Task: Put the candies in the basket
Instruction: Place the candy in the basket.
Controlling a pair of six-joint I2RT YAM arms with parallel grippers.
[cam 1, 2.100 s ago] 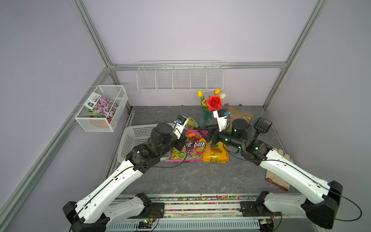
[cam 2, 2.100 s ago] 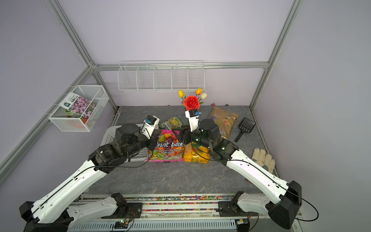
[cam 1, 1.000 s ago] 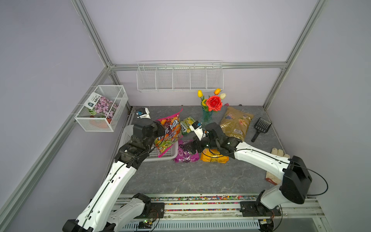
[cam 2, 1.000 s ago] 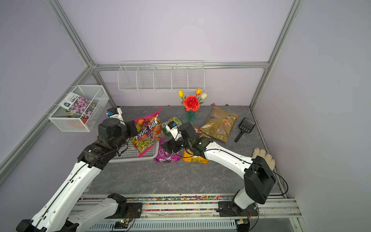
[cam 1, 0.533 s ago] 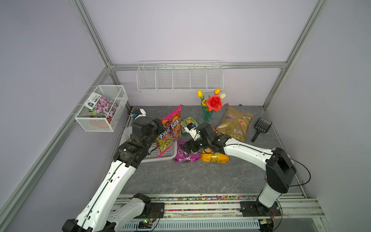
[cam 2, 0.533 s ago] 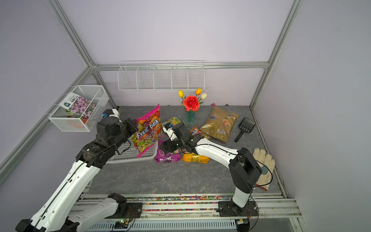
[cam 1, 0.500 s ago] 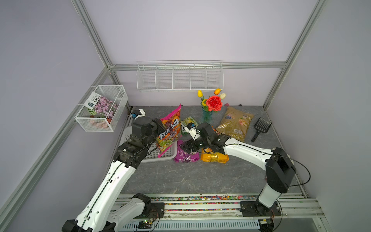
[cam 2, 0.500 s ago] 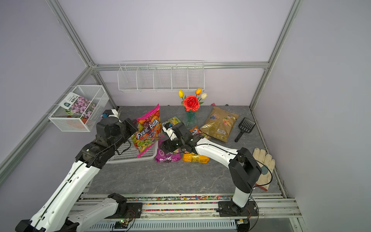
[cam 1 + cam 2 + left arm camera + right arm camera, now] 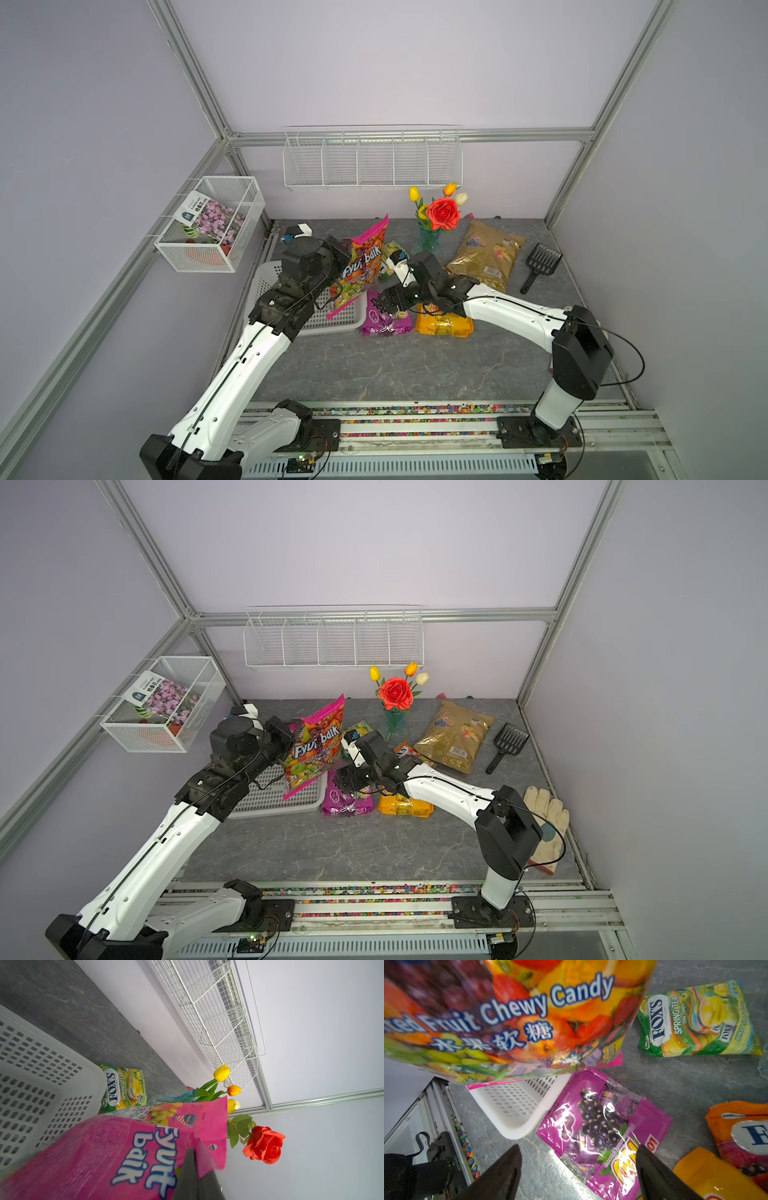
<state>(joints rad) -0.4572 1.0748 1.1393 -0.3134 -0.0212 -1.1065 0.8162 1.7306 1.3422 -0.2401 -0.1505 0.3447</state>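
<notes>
My left gripper point(image 9: 344, 254) point(image 9: 194, 1150) is shut on the top corner of the large pink candy bag point(image 9: 360, 270) point(image 9: 315, 752) point(image 9: 124, 1157). The bag hangs tilted over the white perforated basket point(image 9: 266, 282) point(image 9: 517, 1109). Open, my right gripper point(image 9: 384, 303) point(image 9: 578, 1148) hovers just above the purple grape bag point(image 9: 384, 323) point(image 9: 602, 1126), which lies by the basket's corner. Beside it lies the orange mango bag point(image 9: 444, 326). Behind lie the green FOX'S bag point(image 9: 695, 1020) point(image 9: 123, 1088) and the orange FOX'S bag point(image 9: 405, 750). The gold bag point(image 9: 488, 257) lies further right.
A glass vase of flowers point(image 9: 432, 232) stands at the back middle. To the right lie a black scoop point(image 9: 540, 266) and gloves point(image 9: 544, 825). A wire cube basket point(image 9: 208, 224) holding a flower packet hangs on the left wall, and a long wire rack point(image 9: 372, 158) on the back wall.
Over the last second my left gripper raised the pink bag more upright above the basket. My right gripper slid left over the purple bag. Little has moved in the last half second.
</notes>
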